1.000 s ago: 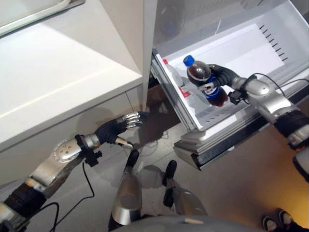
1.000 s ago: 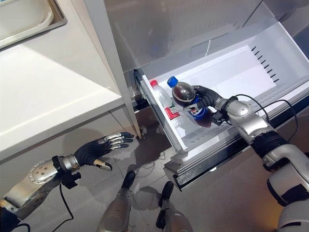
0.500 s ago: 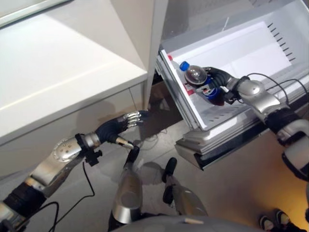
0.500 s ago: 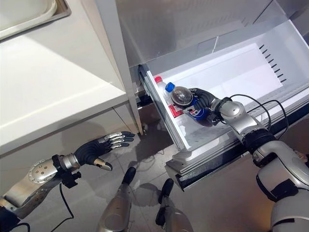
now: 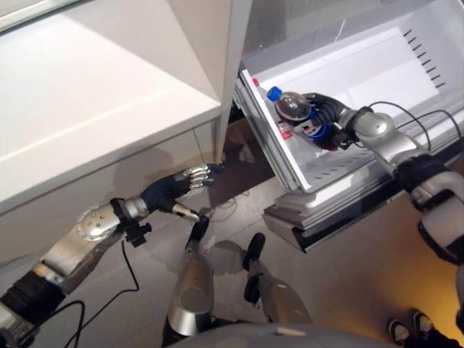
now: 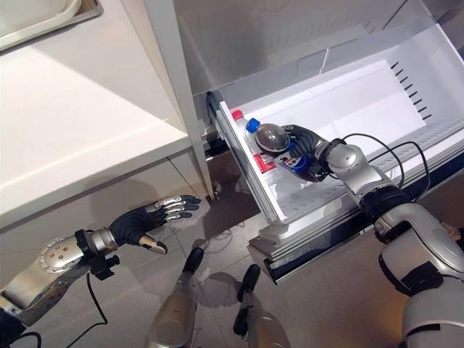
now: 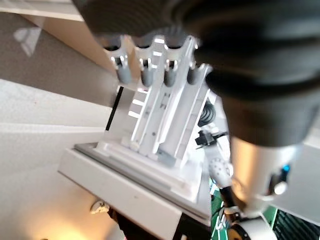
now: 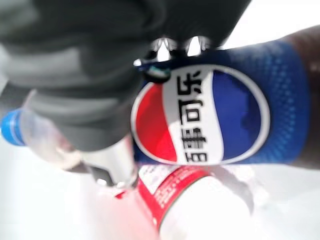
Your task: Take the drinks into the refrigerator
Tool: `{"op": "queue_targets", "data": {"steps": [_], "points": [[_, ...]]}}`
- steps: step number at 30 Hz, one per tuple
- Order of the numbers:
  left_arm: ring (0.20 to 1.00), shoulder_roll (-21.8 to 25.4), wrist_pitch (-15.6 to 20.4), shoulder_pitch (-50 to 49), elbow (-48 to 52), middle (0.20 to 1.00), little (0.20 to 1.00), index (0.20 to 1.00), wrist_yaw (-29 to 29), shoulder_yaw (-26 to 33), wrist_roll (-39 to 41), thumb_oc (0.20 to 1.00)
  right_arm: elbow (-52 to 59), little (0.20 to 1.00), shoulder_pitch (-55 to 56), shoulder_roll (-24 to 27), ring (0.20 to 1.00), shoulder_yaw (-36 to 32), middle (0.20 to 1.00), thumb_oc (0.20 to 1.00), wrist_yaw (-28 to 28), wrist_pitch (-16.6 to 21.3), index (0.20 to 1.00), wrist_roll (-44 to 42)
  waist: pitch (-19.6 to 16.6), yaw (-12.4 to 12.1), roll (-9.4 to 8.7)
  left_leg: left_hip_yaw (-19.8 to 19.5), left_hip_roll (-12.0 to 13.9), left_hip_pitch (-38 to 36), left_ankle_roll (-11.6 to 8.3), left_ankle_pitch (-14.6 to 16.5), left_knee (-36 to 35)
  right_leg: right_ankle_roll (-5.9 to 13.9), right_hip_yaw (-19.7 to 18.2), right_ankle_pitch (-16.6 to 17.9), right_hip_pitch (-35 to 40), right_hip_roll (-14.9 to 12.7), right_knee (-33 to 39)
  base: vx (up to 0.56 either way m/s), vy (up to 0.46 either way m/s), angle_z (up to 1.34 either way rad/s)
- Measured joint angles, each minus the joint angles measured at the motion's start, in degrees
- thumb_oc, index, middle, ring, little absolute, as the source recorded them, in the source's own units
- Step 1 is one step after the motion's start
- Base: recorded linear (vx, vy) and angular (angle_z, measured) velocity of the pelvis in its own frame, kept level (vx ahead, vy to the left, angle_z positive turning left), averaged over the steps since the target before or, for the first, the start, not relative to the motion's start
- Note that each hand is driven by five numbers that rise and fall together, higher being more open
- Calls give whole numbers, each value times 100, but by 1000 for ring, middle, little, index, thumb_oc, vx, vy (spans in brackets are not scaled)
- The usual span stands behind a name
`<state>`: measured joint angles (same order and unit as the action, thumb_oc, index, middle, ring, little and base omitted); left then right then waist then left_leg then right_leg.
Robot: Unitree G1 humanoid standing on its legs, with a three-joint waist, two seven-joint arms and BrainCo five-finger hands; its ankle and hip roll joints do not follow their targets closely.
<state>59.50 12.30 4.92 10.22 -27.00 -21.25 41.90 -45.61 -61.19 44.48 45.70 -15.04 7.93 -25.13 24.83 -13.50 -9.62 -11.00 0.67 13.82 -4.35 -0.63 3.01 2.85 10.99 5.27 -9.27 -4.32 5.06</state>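
Observation:
A dark cola bottle (image 5: pixel 304 120) with a blue cap and a blue label (image 8: pixel 235 120) lies tilted inside the open white refrigerator drawer (image 5: pixel 377 80), near its left wall. My right hand (image 6: pixel 304 142) is shut on it, fingers curled round its body. Beside it, against the drawer's left wall, lies a clear bottle (image 6: pixel 248 141) with a red cap and a red label (image 8: pixel 172 192). My left hand (image 5: pixel 170 192) hangs open low in front of the white cabinet, fingers straight, holding nothing.
A white counter (image 5: pixel 94 123) stands on the left, with a sink's rim (image 6: pixel 43 25) at its far corner. The drawer's front panel (image 5: pixel 341 210) juts out over the floor. A person's shoes (image 5: pixel 417 326) show at the lower right.
My right hand has carried the cola bottle lower and leftward into the drawer, close beside the red-capped bottle. The left hand has barely moved.

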Motion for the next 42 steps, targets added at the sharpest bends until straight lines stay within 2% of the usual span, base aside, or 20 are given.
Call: {"op": "queue_targets", "data": {"steps": [19, 23, 26, 42], "points": [[1000, 14, -16, 20, 20, 1000, 1000, 1000, 176, -4, 3, 1000, -1016, 200, -373, -363, 200, -263, 200, 200, 450, -51, 200, 192, 6, 14, 4, 60, 1, 233, -2, 1, 84, -10, -75, 58, -240, 3, -18, -2, 1, -1], [1000, 21, -26, 115, 26, 1000, 1000, 1000, 231, -7, 2, 1000, -1242, 200, -747, -415, 200, -340, 200, 200, 581, -120, 200, 205, 217, 16, 4, 76, 3, 339, -6, 4, 194, -18, -99, 79, -326, 7, -88, -1, 2, -3], [1000, 22, -33, 125, 27, 1000, 1000, 1000, 252, -7, 2, 1000, -1555, 200, -887, -594, 200, -491, 200, 200, 693, -156, 200, 229, 228, 9, -1, 79, -2, 411, -7, 5, 246, -24, -102, 98, -391, 5, -110, 0, 0, 0], [1000, 18, -64, 123, 27, 1000, 1000, 1000, 418, -10, -2, 1000, -1786, 200, -1122, -917, 200, -492, 200, 200, 840, -202, 200, 601, 233, 21, -14, 84, -3, 599, -10, 7, 388, -38, -117, 144, -552, 11, -185, 0, 0, 0]]}}
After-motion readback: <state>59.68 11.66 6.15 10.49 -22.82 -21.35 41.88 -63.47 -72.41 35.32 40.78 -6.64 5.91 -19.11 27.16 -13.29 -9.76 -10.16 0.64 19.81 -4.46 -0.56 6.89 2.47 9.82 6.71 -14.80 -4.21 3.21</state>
